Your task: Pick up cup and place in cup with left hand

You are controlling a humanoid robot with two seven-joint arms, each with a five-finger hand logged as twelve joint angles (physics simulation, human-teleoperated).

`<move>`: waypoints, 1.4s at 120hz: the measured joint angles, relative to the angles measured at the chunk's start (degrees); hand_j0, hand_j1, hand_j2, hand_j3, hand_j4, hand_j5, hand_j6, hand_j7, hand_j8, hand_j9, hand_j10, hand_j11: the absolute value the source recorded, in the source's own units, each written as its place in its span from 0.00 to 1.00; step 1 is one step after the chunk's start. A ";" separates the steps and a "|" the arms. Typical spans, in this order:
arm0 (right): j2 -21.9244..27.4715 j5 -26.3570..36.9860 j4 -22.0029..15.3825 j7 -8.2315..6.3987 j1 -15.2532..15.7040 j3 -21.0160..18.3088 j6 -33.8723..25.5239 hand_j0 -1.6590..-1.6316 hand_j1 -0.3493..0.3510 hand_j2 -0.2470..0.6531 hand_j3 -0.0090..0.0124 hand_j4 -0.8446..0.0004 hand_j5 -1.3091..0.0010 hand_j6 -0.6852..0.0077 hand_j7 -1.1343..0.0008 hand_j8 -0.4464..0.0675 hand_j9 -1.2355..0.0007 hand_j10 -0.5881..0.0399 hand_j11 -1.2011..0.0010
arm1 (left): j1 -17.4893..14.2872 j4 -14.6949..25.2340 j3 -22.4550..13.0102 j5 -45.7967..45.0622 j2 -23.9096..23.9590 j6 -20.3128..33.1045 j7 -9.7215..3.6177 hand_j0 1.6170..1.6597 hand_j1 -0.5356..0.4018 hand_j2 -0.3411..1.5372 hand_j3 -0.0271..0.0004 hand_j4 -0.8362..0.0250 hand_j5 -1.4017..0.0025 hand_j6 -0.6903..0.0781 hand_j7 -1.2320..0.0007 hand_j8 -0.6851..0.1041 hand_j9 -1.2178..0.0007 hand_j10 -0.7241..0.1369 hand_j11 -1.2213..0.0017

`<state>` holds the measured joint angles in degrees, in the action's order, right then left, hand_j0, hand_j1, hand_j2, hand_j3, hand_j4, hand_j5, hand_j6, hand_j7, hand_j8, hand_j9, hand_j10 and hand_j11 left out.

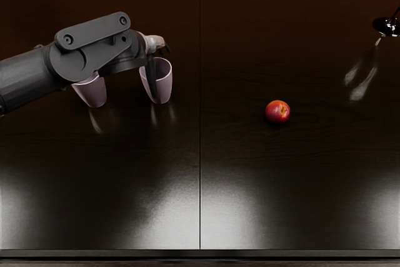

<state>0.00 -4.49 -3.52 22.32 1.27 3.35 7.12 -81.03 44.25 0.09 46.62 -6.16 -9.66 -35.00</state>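
I cannot tell whether the left hand (154, 45) grips the right cup (164, 83), so secure its wall before lifting it upright, clear of the left cup (94, 94).

The dark grey, cylindrical left arm (69, 62) enters near nine o'clock; its pale-and-black left hand (156, 60) hangs toward eleven.

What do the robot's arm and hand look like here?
The left arm is dark grey: a thick round tube, a rounded joint and a flat, round-ended bar with two round bolts. The left hand mixes pale grey and near-black parts.
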 joint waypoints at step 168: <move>0.00 0.00 0.00 0.00 -0.04 -0.08 0.00 0.04 0.00 0.27 0.42 1.00 1.00 0.99 1.00 0.87 1.00 0.94 1.00 | -2.90 0.95 -0.04 -1.08 -1.49 -2.63 -0.05 0.86 0.37 0.29 0.99 0.45 0.51 0.61 0.44 0.63 0.44 0.45 0.45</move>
<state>0.00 -4.49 -3.52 22.32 1.23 3.26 7.12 -83.94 45.20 0.05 45.54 -7.65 -12.29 -35.05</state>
